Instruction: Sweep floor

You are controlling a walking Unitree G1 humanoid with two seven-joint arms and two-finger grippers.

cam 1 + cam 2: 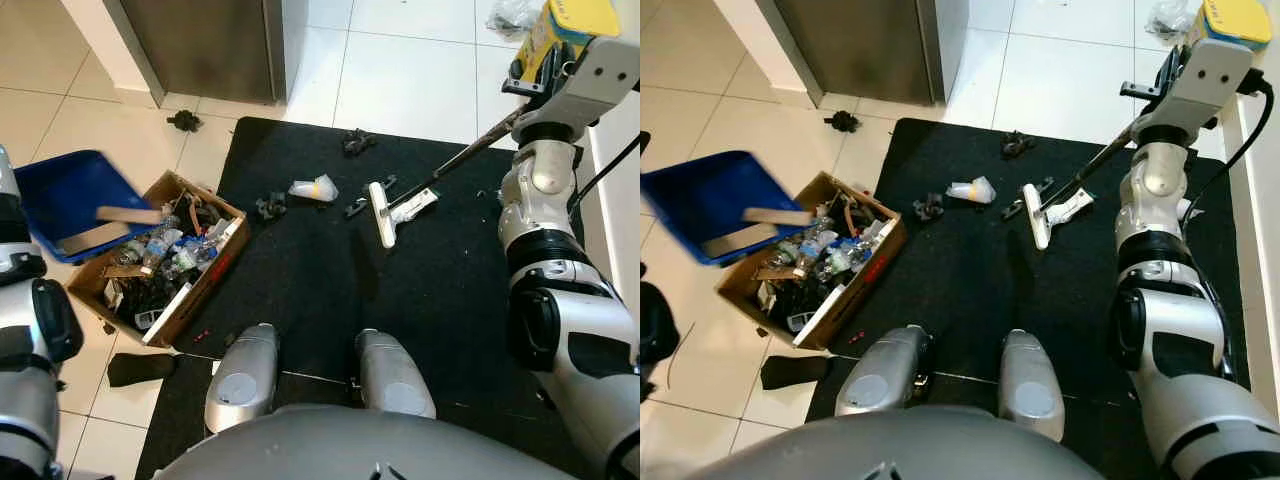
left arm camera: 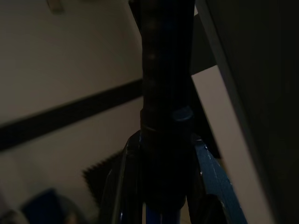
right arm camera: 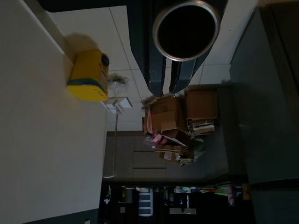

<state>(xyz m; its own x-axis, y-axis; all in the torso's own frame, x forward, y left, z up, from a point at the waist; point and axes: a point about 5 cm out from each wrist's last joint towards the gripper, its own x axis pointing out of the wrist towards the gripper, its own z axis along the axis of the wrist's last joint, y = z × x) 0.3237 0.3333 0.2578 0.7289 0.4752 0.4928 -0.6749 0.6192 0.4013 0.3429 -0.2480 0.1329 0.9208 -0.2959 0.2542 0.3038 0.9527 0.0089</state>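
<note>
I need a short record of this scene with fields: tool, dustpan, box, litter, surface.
tool: broom, head held just above the mat, handle running up to the right arm
dustpan: blue dustpan tilted above the box, on the left arm's side
box: cardboard box full of rubbish
litter: plastic scrap, dark bits
surface: black mat over white tiles

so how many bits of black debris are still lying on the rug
4 visible: one near the far edge, one beside the clear wrapper, two by the broom head. Small specks may blend in.

Both arms (image 1: 1160,330) are glossy silver shells with black joint bands. A black cable (image 1: 1250,130) runs along the right arm. Two rounded silver knees (image 1: 245,385) sit below.
</note>
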